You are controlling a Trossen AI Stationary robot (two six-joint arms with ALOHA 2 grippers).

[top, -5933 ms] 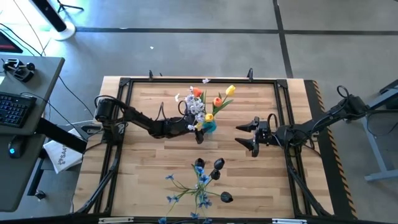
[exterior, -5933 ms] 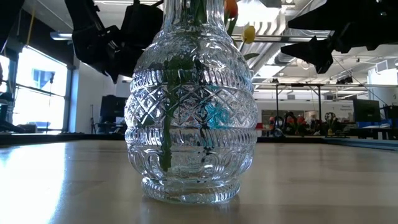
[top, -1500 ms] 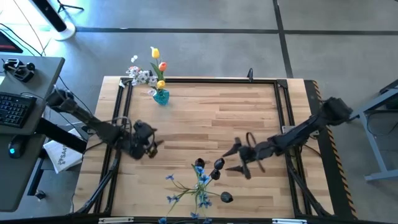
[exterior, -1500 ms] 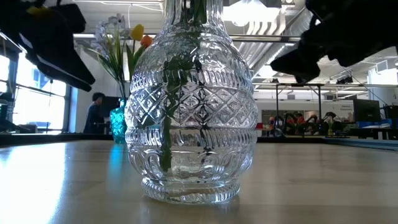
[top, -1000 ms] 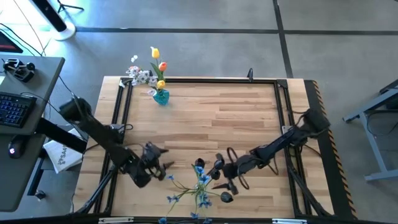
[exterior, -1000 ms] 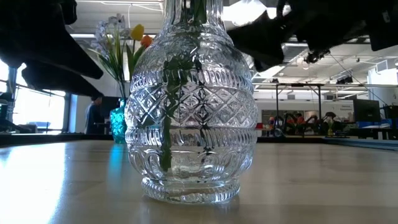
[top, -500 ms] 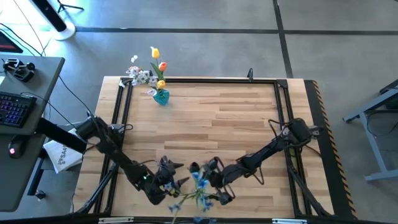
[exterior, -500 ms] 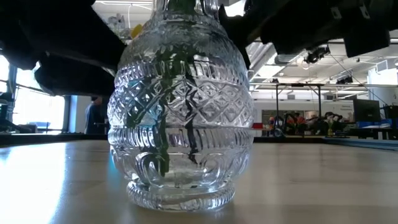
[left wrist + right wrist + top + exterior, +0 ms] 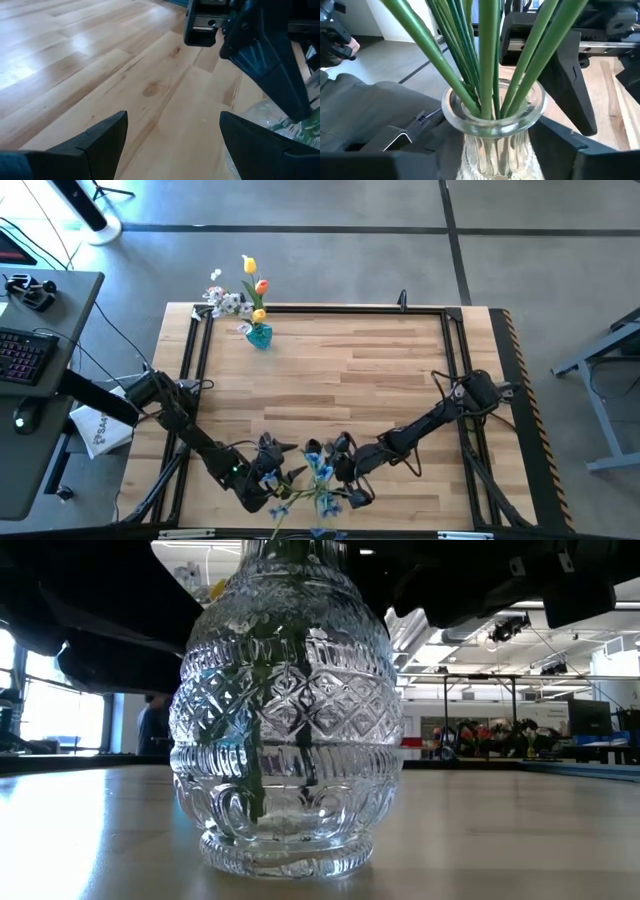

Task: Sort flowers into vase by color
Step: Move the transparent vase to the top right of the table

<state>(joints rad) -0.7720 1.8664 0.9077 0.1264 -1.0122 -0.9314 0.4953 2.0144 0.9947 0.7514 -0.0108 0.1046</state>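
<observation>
High view: both arms meet at the bench's (image 9: 400, 370) near edge, flanking the clear vase (image 9: 285, 720) of blue flowers (image 9: 318, 472) — likely to grip it. Wrist views: left claw (image 9: 172, 132) released; right claw (image 9: 492, 165) spread around the neck

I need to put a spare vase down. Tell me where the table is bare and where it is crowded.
The broad wooden tabletop is bare between the small teal vase of tulips at the far left corner and the two arms. The near edge is crowded: the left gripper and the right gripper flank the cut-glass vase of blue flowers.
</observation>
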